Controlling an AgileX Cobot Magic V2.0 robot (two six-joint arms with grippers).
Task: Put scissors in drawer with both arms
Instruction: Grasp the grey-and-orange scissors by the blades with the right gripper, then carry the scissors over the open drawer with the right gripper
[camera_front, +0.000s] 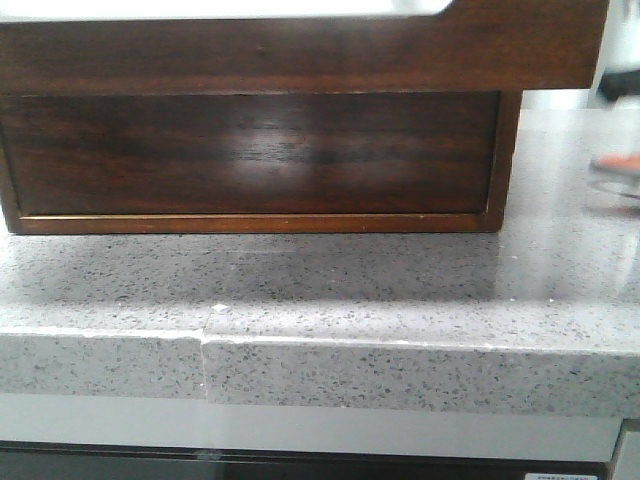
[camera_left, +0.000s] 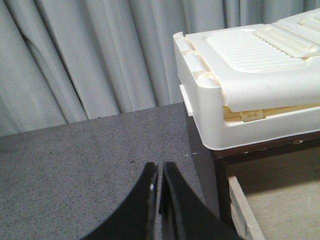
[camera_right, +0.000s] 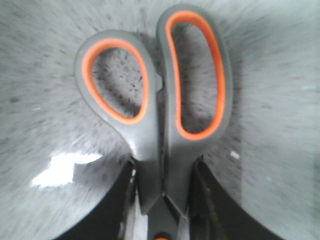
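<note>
We see soft overhead glare on the drawer front (camera_front: 250, 150), radial edge blur around the scissors (camera_right: 160, 110), and dim curtains (camera_left: 75, 55).

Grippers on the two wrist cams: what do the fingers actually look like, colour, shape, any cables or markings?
In the left wrist view, the left gripper has two matte black fingers that taper toward their tips. In the right wrist view, the right gripper shows only the black edges of its fingers, which look matte there. No cables, labels or markings show on either, and no arm links are in view.
</note>
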